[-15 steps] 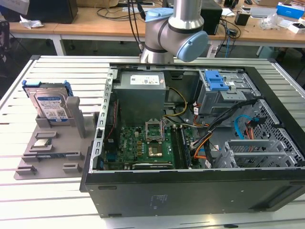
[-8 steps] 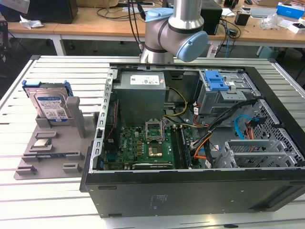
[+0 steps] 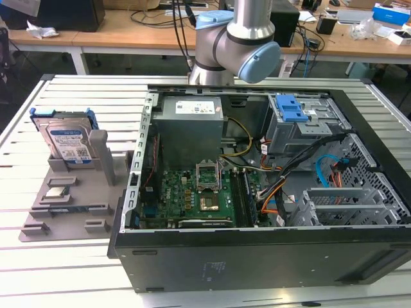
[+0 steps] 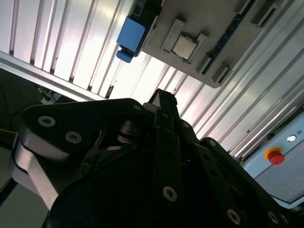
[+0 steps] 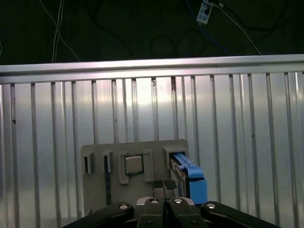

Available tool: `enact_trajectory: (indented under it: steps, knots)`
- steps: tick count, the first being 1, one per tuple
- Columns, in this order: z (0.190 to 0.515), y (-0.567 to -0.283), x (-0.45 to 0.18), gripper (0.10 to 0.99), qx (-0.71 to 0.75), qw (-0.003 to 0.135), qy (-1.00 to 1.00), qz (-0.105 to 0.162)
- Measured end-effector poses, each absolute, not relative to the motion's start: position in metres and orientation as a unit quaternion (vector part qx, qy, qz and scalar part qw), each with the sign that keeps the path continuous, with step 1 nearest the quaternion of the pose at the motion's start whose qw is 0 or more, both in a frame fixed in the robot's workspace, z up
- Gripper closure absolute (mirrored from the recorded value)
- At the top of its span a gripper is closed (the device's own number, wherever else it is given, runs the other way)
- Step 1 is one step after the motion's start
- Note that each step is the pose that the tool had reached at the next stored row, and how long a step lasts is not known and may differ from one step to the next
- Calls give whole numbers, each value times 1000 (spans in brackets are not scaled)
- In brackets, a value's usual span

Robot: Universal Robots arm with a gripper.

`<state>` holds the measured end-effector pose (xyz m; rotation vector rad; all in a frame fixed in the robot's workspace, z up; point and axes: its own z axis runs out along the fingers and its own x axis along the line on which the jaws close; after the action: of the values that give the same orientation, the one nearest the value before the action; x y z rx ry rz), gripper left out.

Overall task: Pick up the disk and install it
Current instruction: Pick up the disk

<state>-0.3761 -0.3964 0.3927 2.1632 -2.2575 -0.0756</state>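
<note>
Gripper (image 5: 164, 186) above grey fixture (image 5: 142, 147), pads (image 5: 169, 185) pressed together, nothing held. Disk (image 3: 67, 138) (image 5: 190, 175) standing on edge in slot at fixture's end, well apart from gripper. Open computer case (image 3: 257, 263) just beside fixture.

Cluttered wooden desks (image 3: 122, 29) behind slatted table (image 3: 70, 93)

– How much of the disk (image 3: 64, 138) can you make out from here?
– Its bottom edge sits down in the grey holder (image 3: 77, 218), one lower corner behind a post, and the label's print is too small to tell
– And the arm (image 3: 234, 45)?
– Cut off above its blue-capped joint; the computer case (image 3: 257, 263) runs off the exterior view's right
</note>
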Motion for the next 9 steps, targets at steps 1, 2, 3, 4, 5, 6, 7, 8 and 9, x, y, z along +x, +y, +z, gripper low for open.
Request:
enact_trajectory:
  steps: [1,2,3,4,5,6,7,8,9]
  knots:
    - [393,-396,-376,980,693,7,-720,-24]
    - [393,-396,-376,980,693,7,-720,-24]
    - [393,-396,-376,980,693,7,-720,-24]
    - [393,-396,-376,980,693,7,-720,-24]
    - [393,-396,-376,980,693,7,-720,-24]
    - [393,-396,-376,980,693,7,-720,-24]
    - [393,-396,-376,973,693,7,-720,-24]
    - [393,-396,-376,973,693,7,-720,-24]
    - [393,-396,-376,914,694,7,-720,-24]
